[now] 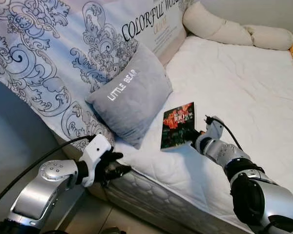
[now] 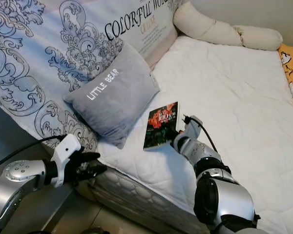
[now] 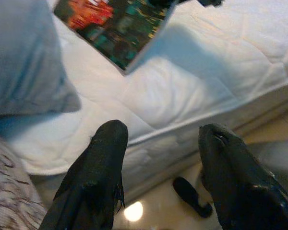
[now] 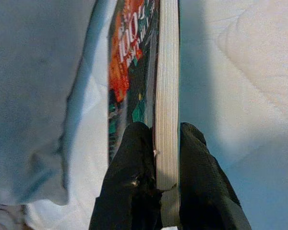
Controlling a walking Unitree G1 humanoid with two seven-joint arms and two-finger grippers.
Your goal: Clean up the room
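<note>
Silver arms (image 1: 39,190), white wrists (image 1: 94,153), black cables (image 1: 228,129), black jaws.

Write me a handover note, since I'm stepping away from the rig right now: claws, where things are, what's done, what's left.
Right claw: shut on the book, pinching its edge, one finger on the cover and one on the other side. The book is over the white mattress, beside the grey pillow, lifted clear.
Left claw: open, empty, hanging at the mattress's near edge above the floor.
Done: book gripped.
Left: carry the book off the bed to wherever it belongs. A dark object lies on the floor below the bed edge; what it is cannot be told.
</note>
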